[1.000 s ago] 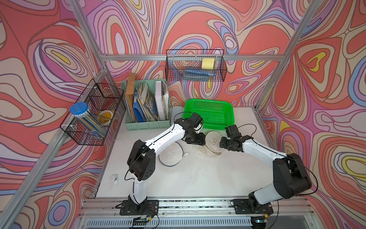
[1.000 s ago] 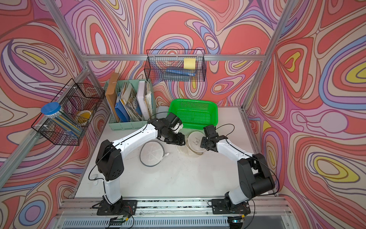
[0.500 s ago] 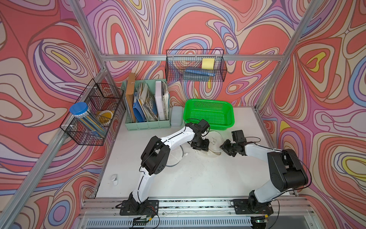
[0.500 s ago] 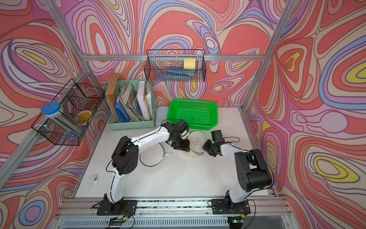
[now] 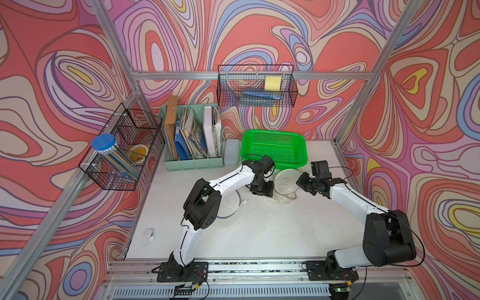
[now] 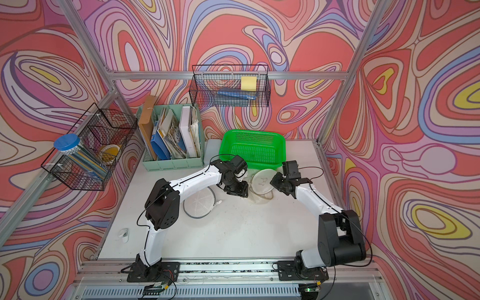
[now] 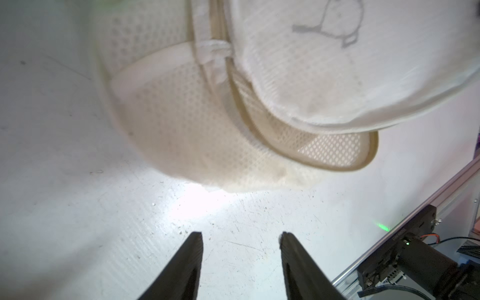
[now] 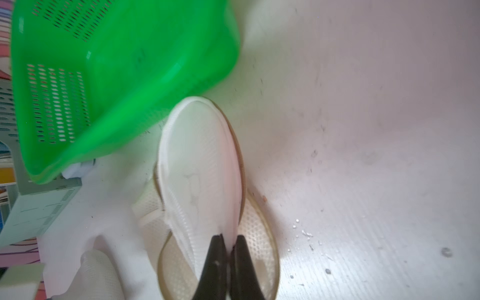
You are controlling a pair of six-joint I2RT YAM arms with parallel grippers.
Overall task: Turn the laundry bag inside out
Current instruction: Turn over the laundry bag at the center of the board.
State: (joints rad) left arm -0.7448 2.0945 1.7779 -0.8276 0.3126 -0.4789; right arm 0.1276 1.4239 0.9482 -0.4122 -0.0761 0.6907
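White tabletop (image 5: 259,233) carries the round cream mesh laundry bag (image 5: 285,181), far centre. On my feed the right gripper (image 8: 228,240), at its 3 o'clock, has just pinched shut on its white upper panel, so peeling can begin. Left gripper (image 7: 241,240), at 9 o'clock, hangs parted, empty. Green perforated plastic basket (image 5: 272,132) sits at 12 o'clock.

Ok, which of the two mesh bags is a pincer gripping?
The cream laundry bag beside the green basket: the right pincer is shut on its white panel. The grey-rimmed one lies flat under the left arm.
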